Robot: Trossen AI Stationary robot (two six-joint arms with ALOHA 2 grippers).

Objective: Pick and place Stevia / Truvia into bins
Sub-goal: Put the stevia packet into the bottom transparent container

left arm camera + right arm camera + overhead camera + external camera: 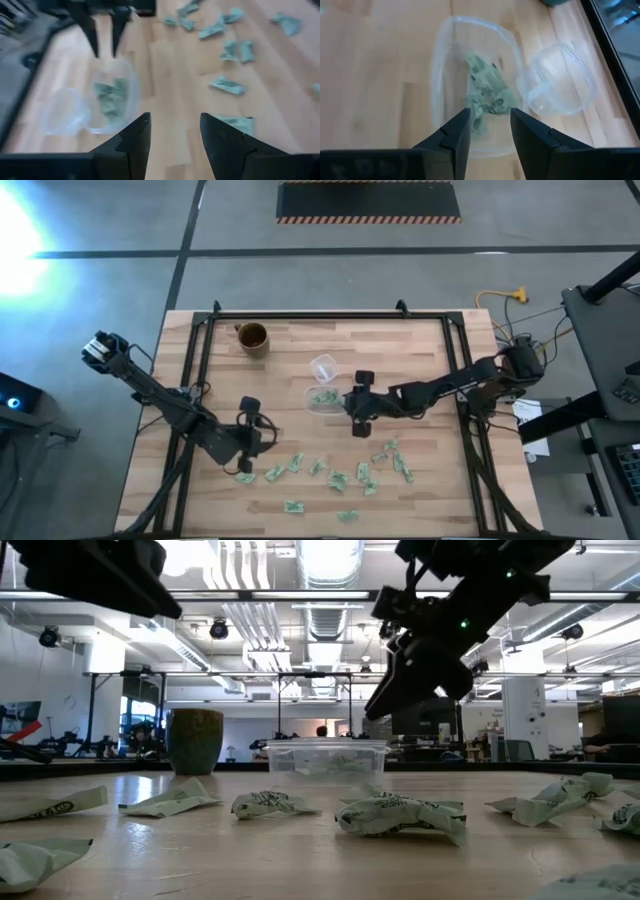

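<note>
While the right end effector [490, 127] hung open and empty over the bin [445, 90], a few packets [485, 95] lay inside. Many more packets [340, 478] waited on the desk [420, 350], near the open, empty left end effector [175, 130].

Dark print on the packets [400, 815], too small to read, no other text
</note>
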